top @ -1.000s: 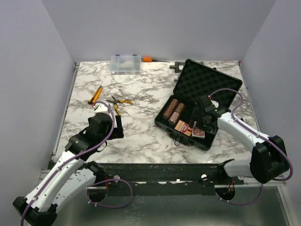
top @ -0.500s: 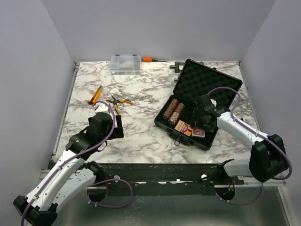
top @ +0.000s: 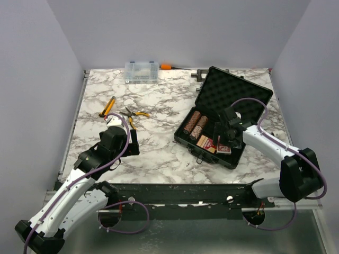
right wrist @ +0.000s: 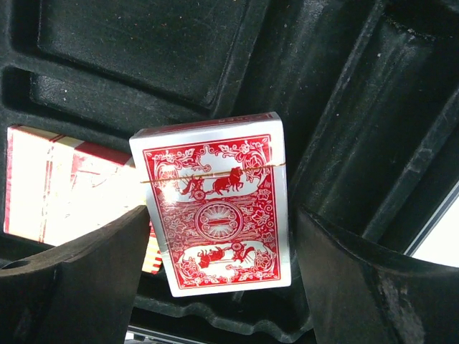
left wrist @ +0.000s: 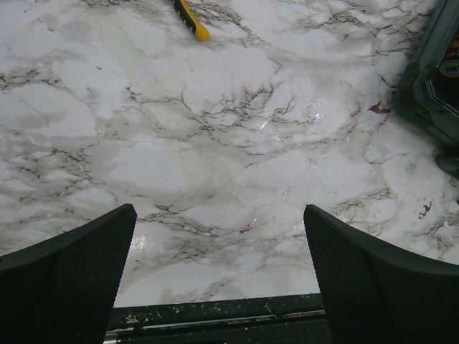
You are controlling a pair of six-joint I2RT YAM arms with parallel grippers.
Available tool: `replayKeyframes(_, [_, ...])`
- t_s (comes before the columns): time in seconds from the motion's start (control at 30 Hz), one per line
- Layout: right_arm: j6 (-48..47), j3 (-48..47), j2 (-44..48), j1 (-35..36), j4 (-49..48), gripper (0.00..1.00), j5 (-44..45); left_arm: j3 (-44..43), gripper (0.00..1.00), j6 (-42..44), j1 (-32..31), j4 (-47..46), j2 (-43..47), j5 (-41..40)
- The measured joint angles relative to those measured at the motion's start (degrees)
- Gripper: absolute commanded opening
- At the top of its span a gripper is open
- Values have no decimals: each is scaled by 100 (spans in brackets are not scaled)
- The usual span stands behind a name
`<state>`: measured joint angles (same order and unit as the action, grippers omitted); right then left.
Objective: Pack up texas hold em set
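Note:
The black hard case (top: 183,138) lies open at the right, its foam-lined lid (top: 235,92) raised. Two brown-red chip rolls (top: 196,124) sit in its left slots. One card deck (top: 205,143) lies near the front, also visible in the right wrist view (right wrist: 57,186). My right gripper (top: 222,144) hovers over the case, jaws open around a red-backed card deck (right wrist: 215,208) that rests tilted on the case's inner ridges, with a small gap at the right finger (right wrist: 344,287). My left gripper (top: 132,143) is open and empty over bare marble (left wrist: 219,211).
Yellow-handled pliers (top: 135,114) and a yellow-handled tool (top: 108,106) lie on the marble table's left half; a yellow handle tip (left wrist: 190,20) shows in the left wrist view. A clear organizer box (top: 141,71) stands at the back edge. The case's corner (left wrist: 434,72) is to the left gripper's right.
My right gripper has turned slightly over the case; the red-backed deck stays in place. The left arm has not moved.

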<state>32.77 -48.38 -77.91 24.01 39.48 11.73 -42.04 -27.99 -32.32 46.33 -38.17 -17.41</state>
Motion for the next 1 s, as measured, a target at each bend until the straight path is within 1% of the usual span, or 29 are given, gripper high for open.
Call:
replayKeyframes(0.07, [-33,9,-39,0,-7,81,-24,0,98,0,0,0,0,0])
replayKeyframes(0.2, [-107,9,-46,0,-39,76,-57,0,98,0,0,0,2,0])
replayKeyframes(0.33, [-166,9,-46,0,-59,68,-63,0,98,0,2,0,26,0])
replayKeyframes(0.47, [-214,7,-48,0,-59,56,-72,0,98,-2,2,0,48,0])
replayKeyframes(0.57, [-223,-15,-48,0,-39,51,-85,0,98,0,2,0,76,0])
replayKeyframes(0.67, [-208,-146,-52,0,107,50,-83,0,98,2,2,0,173,0])
replayKeyframes(0.83, [-2,-713,-103,0,372,49,-81,-2,98,-2,2,7,321,0])
replayKeyframes(1.0, [610,-1172,-72,0,461,43,-72,-74,98,-42,2,15,605,-7])
